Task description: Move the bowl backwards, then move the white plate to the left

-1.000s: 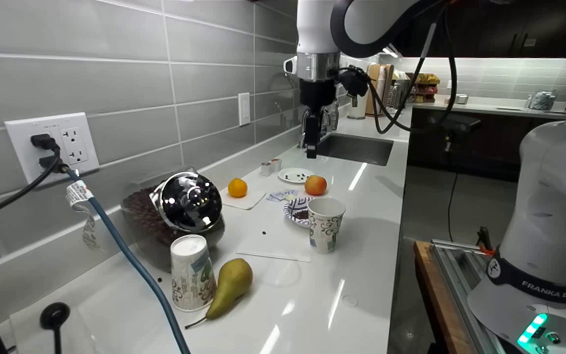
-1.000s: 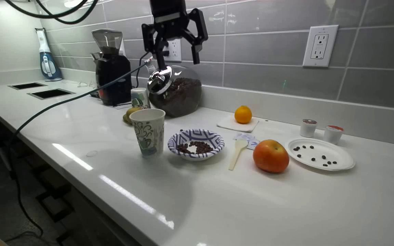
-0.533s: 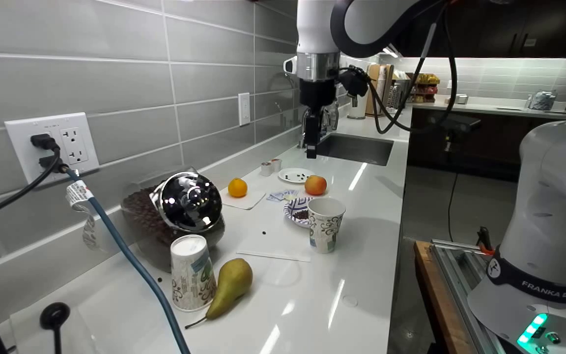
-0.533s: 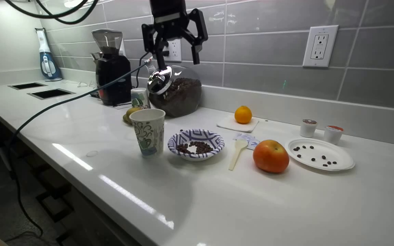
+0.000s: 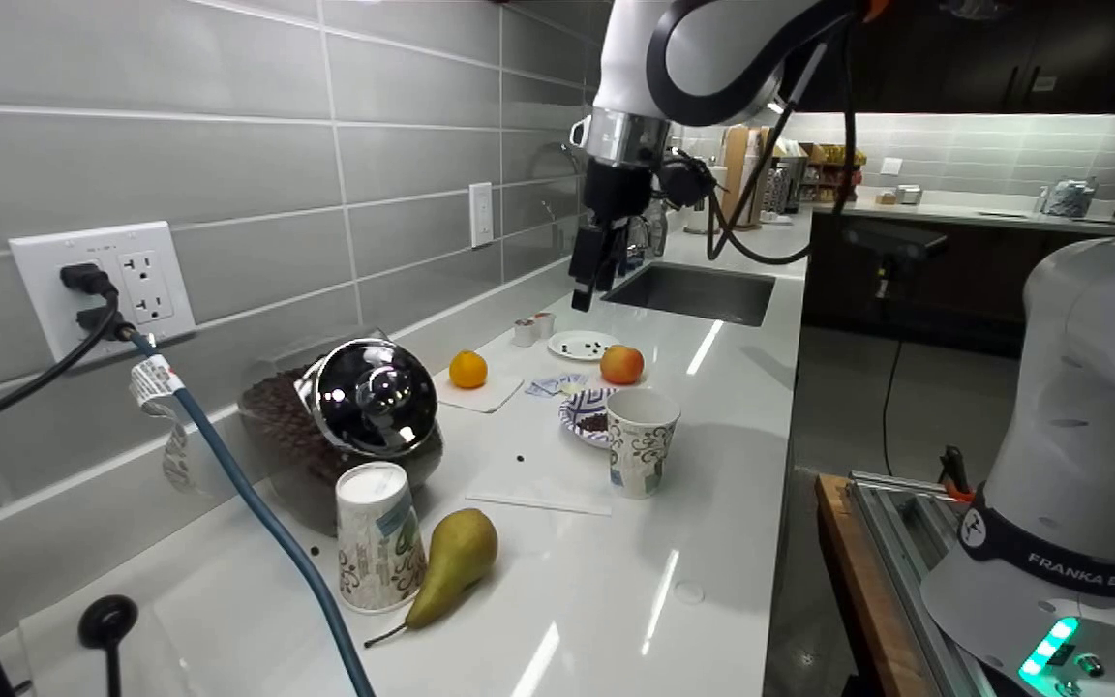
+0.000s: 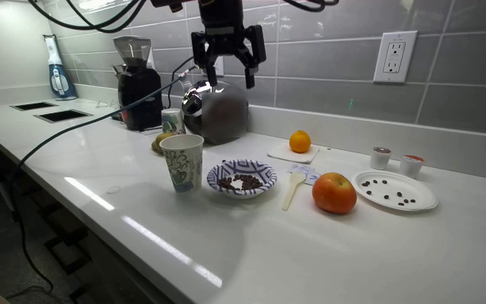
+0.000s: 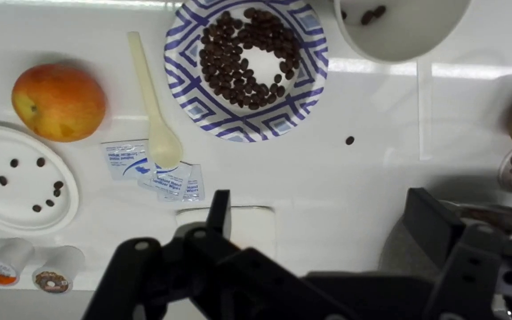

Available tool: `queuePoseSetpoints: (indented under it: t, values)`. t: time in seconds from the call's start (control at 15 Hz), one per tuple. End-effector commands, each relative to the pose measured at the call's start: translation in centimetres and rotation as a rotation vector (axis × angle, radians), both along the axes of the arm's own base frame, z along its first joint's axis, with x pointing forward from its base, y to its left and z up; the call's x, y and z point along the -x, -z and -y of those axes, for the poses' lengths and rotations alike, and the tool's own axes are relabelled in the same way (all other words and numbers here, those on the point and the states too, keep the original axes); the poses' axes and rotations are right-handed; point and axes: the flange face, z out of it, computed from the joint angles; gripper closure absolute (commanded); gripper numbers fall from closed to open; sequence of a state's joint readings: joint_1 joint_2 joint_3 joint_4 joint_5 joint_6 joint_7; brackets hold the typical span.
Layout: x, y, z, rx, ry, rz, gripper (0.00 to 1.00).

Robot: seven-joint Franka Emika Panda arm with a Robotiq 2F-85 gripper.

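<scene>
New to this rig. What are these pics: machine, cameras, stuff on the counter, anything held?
The machine is a robot arm ending in a two-fingered gripper. Two pictures come from cameras outside it, in different places; the third comes from its wrist, facing the counter, with the fingers toward the bottom.

On the counter are a purple-patterned bowl of dark beans, a white plate with a few more, an apple, an orange, a pale spoon, wipe packets, two paper cups, two small pods, a pear and a bean jar.

Nothing is held: the gripper hangs open above the counter.
</scene>
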State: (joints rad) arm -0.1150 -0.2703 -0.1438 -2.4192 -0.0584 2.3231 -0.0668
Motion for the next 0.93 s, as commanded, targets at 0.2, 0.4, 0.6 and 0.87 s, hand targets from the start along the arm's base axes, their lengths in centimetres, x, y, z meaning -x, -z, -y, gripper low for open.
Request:
queuePoseSetpoints:
  t: [0.2, 0.4, 0.6, 0.87]
  values:
    - [-3.0, 5.7, 1.0, -0.193, 0.268, -0.006, 0.00]
    - [-4.3, 8.5, 0.6, -0.219, 0.353, -0.081, 0.00]
    - [-5.4, 10.8, 0.4, -0.215, 0.420, -0.146, 0.00]
    - [-5.9, 12.9, -0.4, -0.209, 0.441, -0.260, 0.00]
